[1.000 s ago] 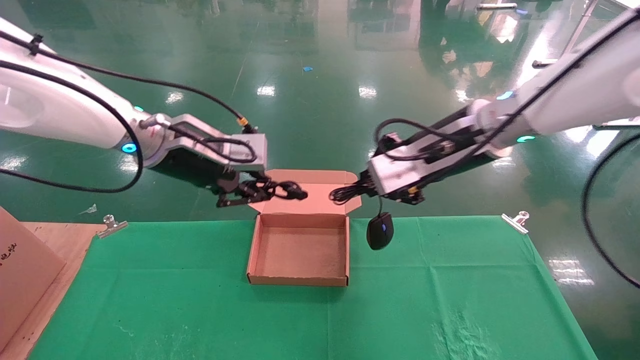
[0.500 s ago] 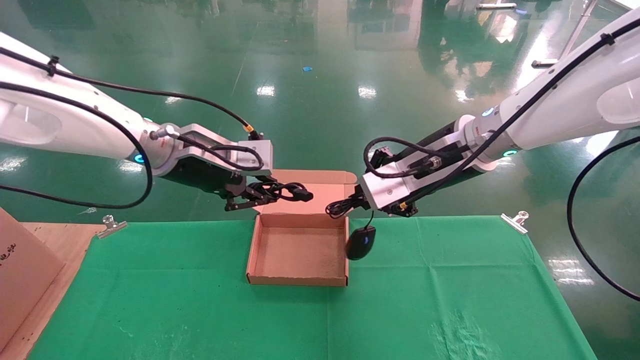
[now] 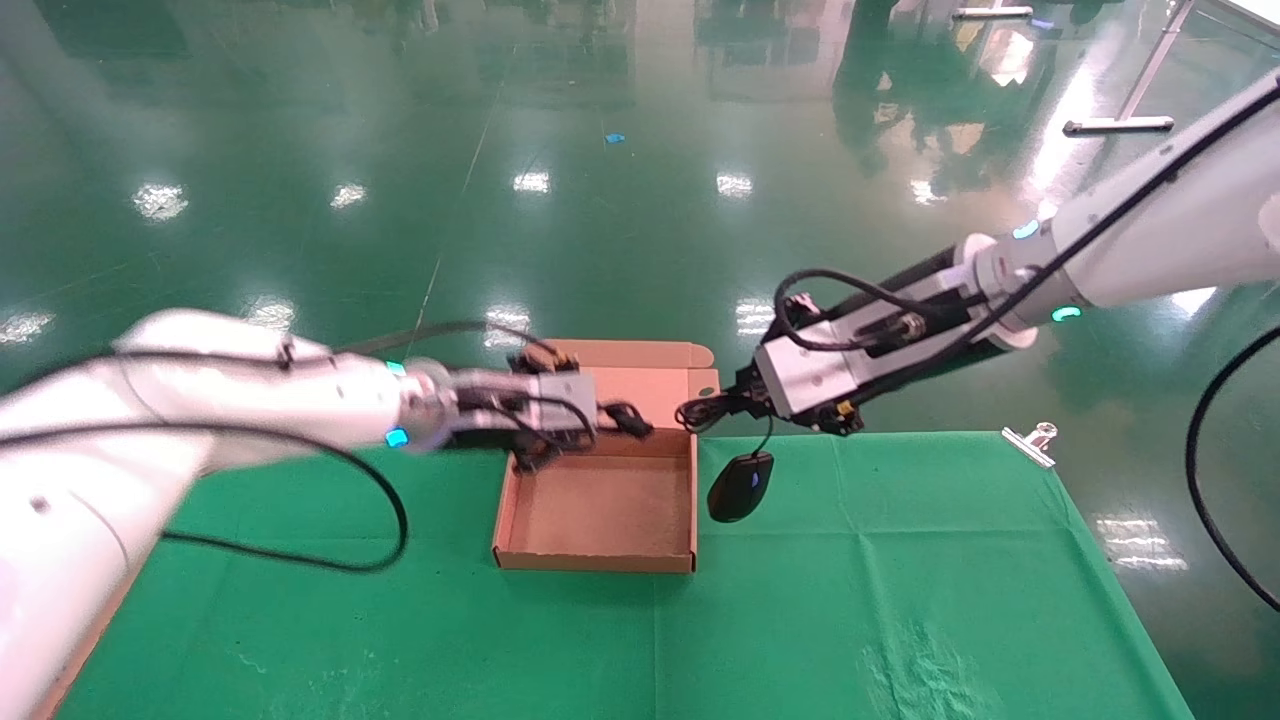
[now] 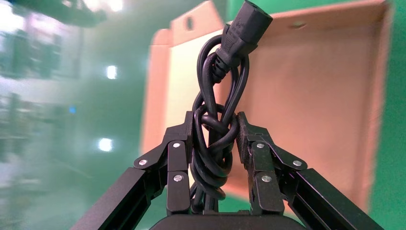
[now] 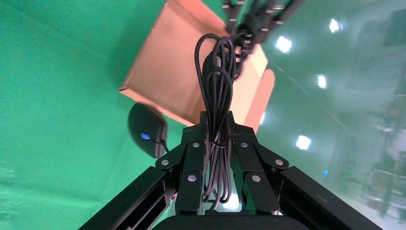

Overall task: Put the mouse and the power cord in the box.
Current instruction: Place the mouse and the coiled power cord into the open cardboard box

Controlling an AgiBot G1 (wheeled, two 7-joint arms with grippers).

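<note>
the left gripper [image 4: 214, 143] is clamped on the power cord [image 4: 218, 110], its looped bundle pinched between both fingers with the chunky plug pointing out ahead of the tips. in the head view this gripper [image 3: 560, 425] sits over the far left corner of the box [image 3: 596, 562], so the cord [image 3: 625, 418] is already above the open tray and the tray floor lies straight below and a little nearer.

the right gripper [image 5: 218, 129] is closed on the mouse's own thin coiled cable, and the mouse [image 3: 741, 485] dangles from it just beside the box's right wall, outside it, low over the green cloth [image 3: 900, 600]. its long axis runs roughly near to far. the box lies to the left of the mouse, so the right arm's move is probably leftward over that wall, while the left arm likely only needs to lower and let go.
</note>
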